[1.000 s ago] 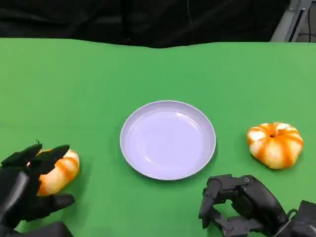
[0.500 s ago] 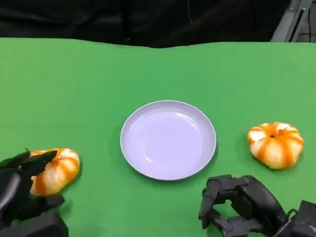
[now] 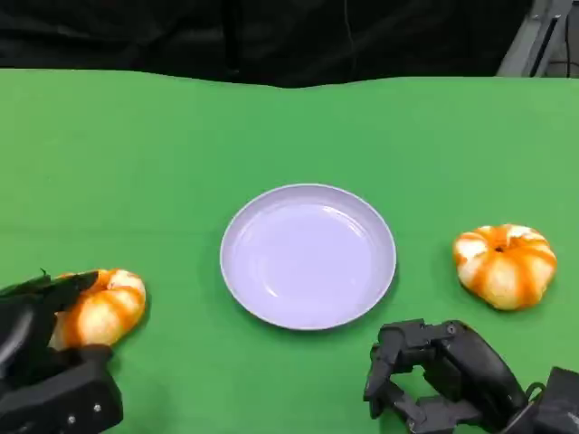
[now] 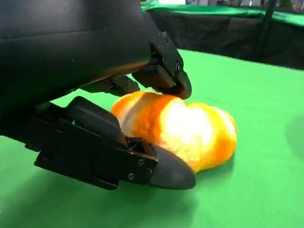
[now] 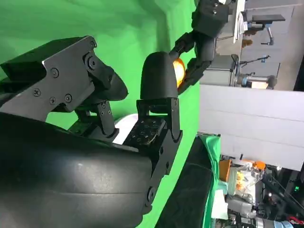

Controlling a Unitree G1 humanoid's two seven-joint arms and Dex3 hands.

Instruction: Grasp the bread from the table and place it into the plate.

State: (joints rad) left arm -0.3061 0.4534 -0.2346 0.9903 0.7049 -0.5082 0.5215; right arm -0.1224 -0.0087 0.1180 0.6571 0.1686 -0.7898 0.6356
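Note:
A round orange-and-white bread [image 3: 101,308] lies on the green table at the left. My left hand [image 3: 41,362] is low at its left and front, its fingers reaching around it. In the left wrist view the bread [image 4: 187,133] rests on the cloth between the hand's upper fingers [image 4: 164,78], which touch its top, and the thumb [image 4: 161,171] lying along its near side. The lilac plate [image 3: 308,256] stands in the middle with nothing in it. My right hand [image 3: 443,375] rests near the front edge with its fingers curled in on nothing.
A second orange-and-white bread [image 3: 504,264] lies right of the plate, beyond my right hand. The green table [image 3: 181,145] stretches back to a dark backdrop. The right wrist view shows my curled right hand [image 5: 95,142] and the left hand [image 5: 204,28] across the table.
My left hand has sunk lower and drawn back toward the front edge, its fingers dropping from above the left bread to around it. The breads, plate and right hand have not moved.

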